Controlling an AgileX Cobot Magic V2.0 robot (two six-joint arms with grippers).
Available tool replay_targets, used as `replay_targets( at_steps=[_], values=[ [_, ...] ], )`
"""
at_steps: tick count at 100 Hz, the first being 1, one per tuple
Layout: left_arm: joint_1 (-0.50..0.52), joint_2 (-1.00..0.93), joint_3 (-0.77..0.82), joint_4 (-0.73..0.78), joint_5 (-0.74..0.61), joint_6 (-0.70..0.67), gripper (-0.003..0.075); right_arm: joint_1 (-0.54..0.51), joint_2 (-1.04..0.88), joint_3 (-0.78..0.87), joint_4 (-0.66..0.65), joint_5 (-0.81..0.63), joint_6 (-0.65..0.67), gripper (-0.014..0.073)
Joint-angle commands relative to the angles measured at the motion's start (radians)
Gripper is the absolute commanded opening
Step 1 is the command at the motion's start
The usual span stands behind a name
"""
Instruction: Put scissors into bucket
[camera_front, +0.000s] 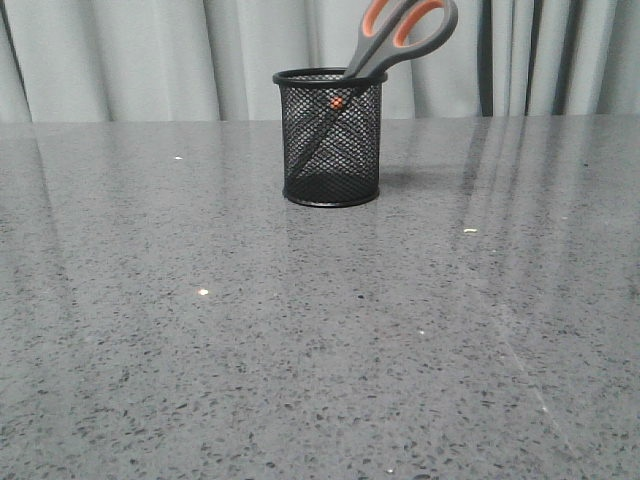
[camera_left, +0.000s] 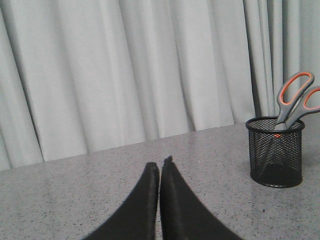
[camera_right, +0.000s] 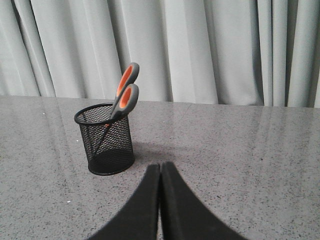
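The bucket (camera_front: 331, 138), a small black wire-mesh cup, stands upright on the grey table toward the back middle. The scissors (camera_front: 400, 35) stand inside it, blades down, leaning right, with the grey, orange-lined handles sticking out above the rim. Both also show in the left wrist view: the bucket (camera_left: 276, 152) and the scissors (camera_left: 294, 97); and in the right wrist view: the bucket (camera_right: 106, 140) and the scissors (camera_right: 126, 95). My left gripper (camera_left: 160, 165) is shut and empty, well apart from the bucket. My right gripper (camera_right: 160, 165) is shut and empty, apart from it too. Neither gripper shows in the front view.
The grey speckled table (camera_front: 320, 330) stretches from the front edge to a pale pleated curtain (camera_front: 150, 60) at the back. A few small light specks lie on the tabletop.
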Motion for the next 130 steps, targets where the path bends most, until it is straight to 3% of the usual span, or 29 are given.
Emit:
replay_targets(
  at_steps=[1, 45, 51, 63, 69, 81, 130],
  values=[
    [0.0, 0.011, -0.025, -0.013, -0.074, -0.01, -0.002, -0.007, 0.006, -0.028, 0.0, -0.083, 0.0, -0.0045],
    [0.04, 0.011, 0.022, -0.001, -0.094, -0.027, -0.002, -0.007, 0.006, -0.028, 0.0, -0.083, 0.0, -0.0045],
    [0.1, 0.011, 0.057, 0.052, -0.094, -0.125, -0.002, -0.007, 0.006, -0.028, 0.0, -0.083, 0.0, -0.0045],
    [0.213, -0.002, 0.13, 0.389, -0.094, -0.482, -0.002, -0.007, 0.006, -0.028, 0.0, -0.083, 0.0, -0.0045],
    [0.246, -0.022, 0.161, 0.457, -0.094, -0.585, -0.002, -0.007, 0.006, -0.028, 0.0, -0.083, 0.0, -0.0045],
    [0.28, -0.079, 0.187, 0.462, -0.01, -0.588, -0.002, -0.007, 0.006, -0.028, 0.0, -0.083, 0.0, -0.0045],
    [0.276, -0.077, 0.189, 0.496, 0.021, -0.588, -0.002, -0.007, 0.006, -0.028, 0.0, -0.077, 0.0, -0.0045]
  ],
)
